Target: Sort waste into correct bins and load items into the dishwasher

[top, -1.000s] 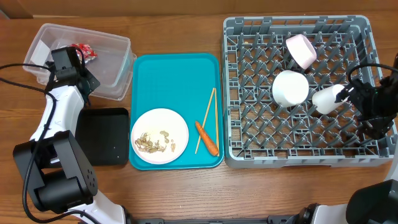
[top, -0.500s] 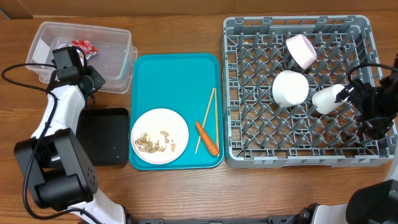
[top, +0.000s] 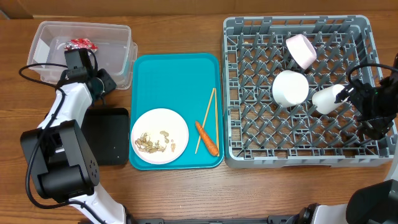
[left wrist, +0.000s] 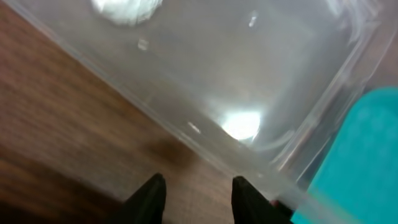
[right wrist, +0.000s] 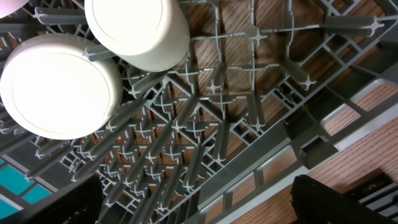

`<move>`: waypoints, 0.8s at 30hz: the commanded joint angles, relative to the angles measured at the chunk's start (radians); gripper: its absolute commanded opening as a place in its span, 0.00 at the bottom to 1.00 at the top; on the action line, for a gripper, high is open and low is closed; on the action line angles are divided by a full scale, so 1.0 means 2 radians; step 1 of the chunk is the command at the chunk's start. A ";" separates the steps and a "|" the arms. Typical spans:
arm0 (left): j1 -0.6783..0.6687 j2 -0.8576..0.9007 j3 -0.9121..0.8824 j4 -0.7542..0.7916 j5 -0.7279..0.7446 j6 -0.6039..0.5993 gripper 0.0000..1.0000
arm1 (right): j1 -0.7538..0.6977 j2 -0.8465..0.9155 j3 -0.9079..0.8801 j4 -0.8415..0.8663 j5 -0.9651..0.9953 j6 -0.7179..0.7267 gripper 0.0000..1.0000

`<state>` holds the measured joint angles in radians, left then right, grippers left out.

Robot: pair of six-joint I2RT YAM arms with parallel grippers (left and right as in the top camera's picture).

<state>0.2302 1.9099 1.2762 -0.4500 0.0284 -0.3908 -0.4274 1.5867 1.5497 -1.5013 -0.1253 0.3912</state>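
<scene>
1. My left tool [left wrist: 199,199] has its two fingers apart, with nothing between them. It hangs over the wooden surface [top: 186,186], just beside the near wall of the clear tub [top: 124,37] at the far left.
2. The crumpled wrapper [top: 81,44] lies inside that tub, apart from the tool. I judge this piece of waste is sorted and the tool is free for another one.
3. The black tray [top: 109,140] sits just near of the tub. I see nothing in it, and I think it is meant for the food waste.
4. In the middle, on the teal tray [top: 174,81], the plate [top: 165,118] carries the peanut shells [top: 152,142]. The carrot [top: 207,138] lies to its right, beside the chopsticks [top: 209,115]. None of these is sorted yet.
5. At the right, the dish rack [top: 286,158] holds a white bowl [top: 290,88], a second bowl [top: 301,50] and the cup [top: 328,98]. They are tipped among the pegs, probably so that they do not roll.
6. My right tool [right wrist: 196,205] has its fingers wide apart and grips nothing. It hovers over the right side of the rack, near the cup.
</scene>
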 commanded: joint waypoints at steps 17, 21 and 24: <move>0.007 -0.067 -0.021 -0.199 -0.044 -0.009 0.04 | 0.000 -0.010 -0.001 0.002 0.002 -0.003 1.00; 0.014 -0.058 -0.083 -0.106 -0.045 -0.009 0.04 | 0.000 -0.010 -0.001 0.000 0.002 -0.003 1.00; 0.022 -0.055 -0.104 -0.068 -0.047 -0.009 0.04 | 0.000 -0.010 -0.001 0.000 0.002 -0.003 1.00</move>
<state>0.2565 1.7866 1.0985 -0.6281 -0.0422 -0.3935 -0.4274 1.5867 1.5497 -1.5040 -0.1253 0.3908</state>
